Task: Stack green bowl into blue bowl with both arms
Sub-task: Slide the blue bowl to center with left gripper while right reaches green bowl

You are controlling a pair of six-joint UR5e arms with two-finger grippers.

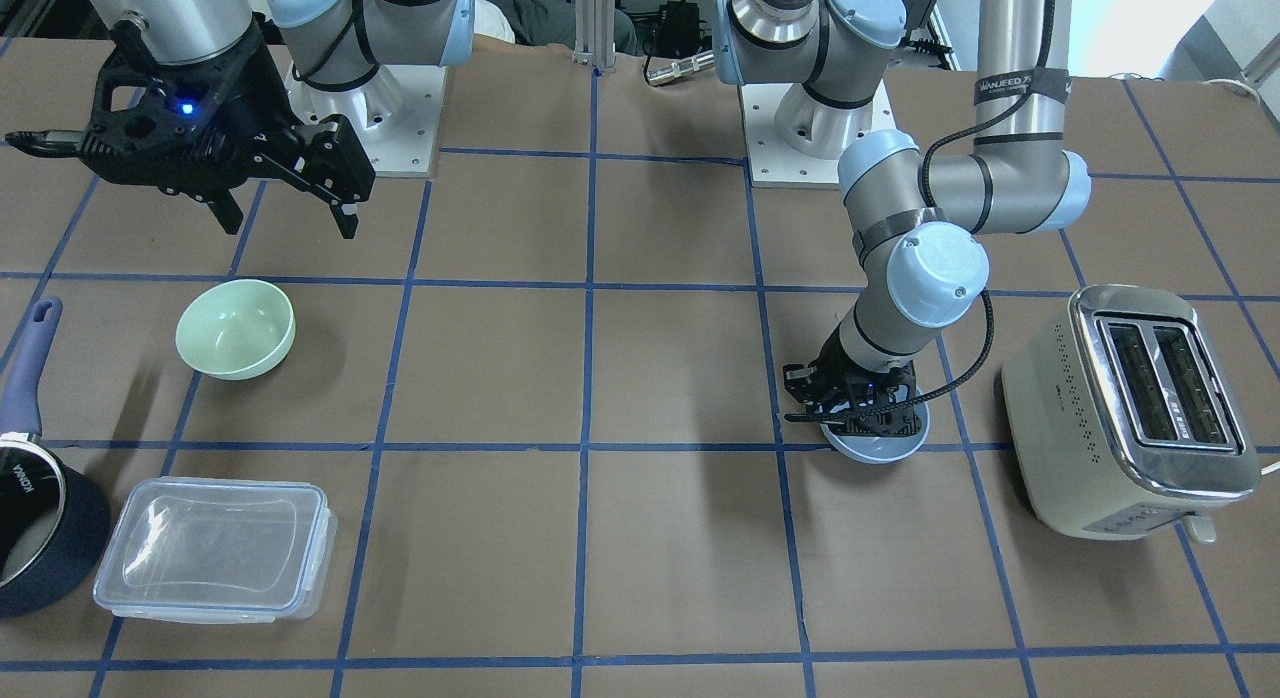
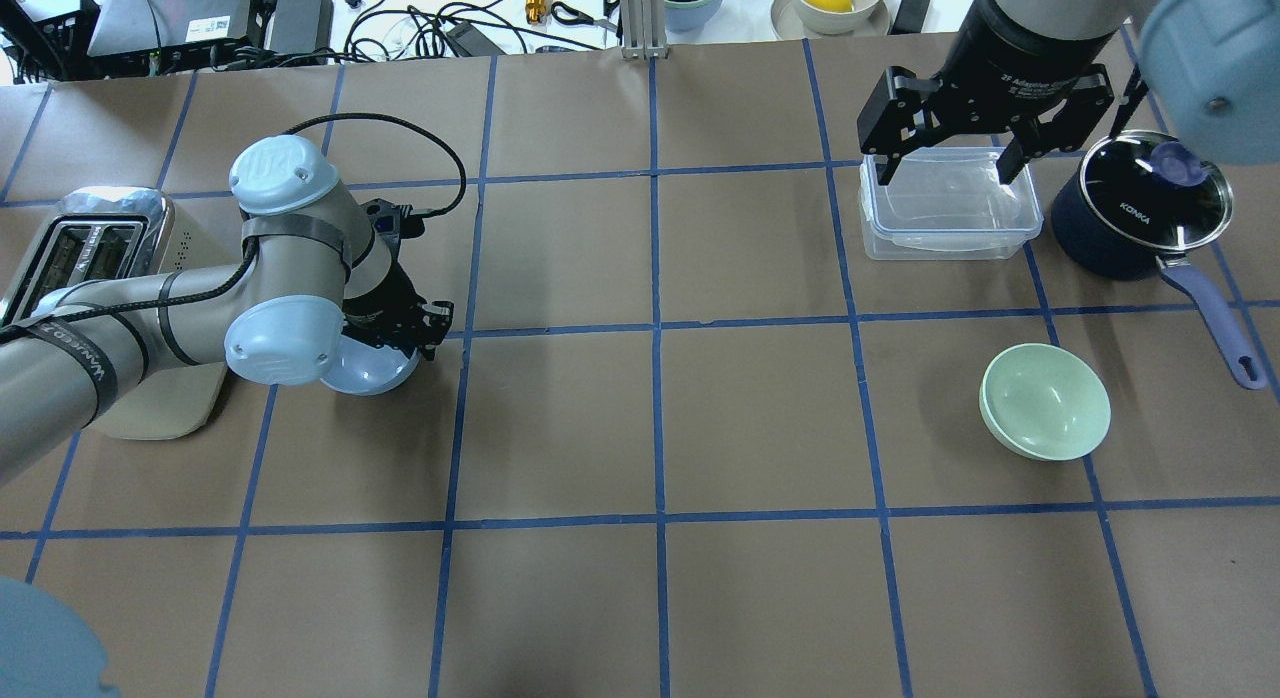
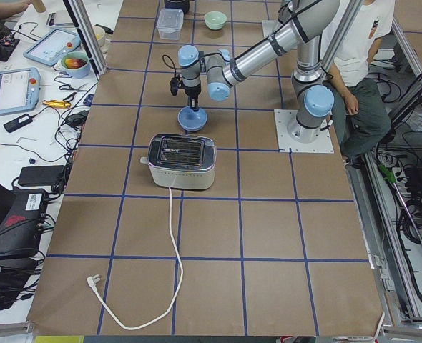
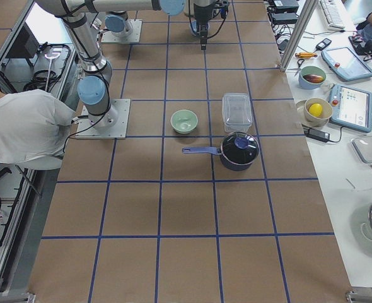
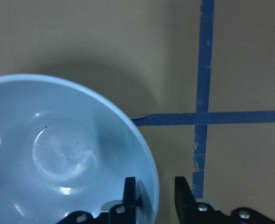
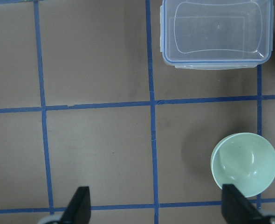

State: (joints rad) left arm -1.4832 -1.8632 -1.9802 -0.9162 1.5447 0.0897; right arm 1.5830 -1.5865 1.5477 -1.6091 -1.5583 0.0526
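Rim-straddling is what the left gripper (image 5: 155,198) is doing at the blue bowl (image 5: 58,154): one finger is inside the wall and one outside, the jaws narrowed. A sliver of brown desk (image 2: 650,428) shows beside the outer finger, so I cannot tell whether the rim is pinched. This bowl stands near the desk's left end, just beside the cream toaster (image 1: 1130,408).

The green bowl (image 2: 1045,401) sits upright towards the right end, about midway between the robot's edge and the operators' edge, well apart from the blue one. The right gripper (image 1: 291,225) hangs high over that end, fingers spread wide and holding nothing. In its wrist view the bowl lies off its midline, near one fingertip. The right arm is plainly the nearer one.

Both bowls are round, smooth and glossy, so they have no long axis to line up with. Their thin flaring walls probably suit a rim pinch. I judge the stack turns on closing the long gap between the two ends.
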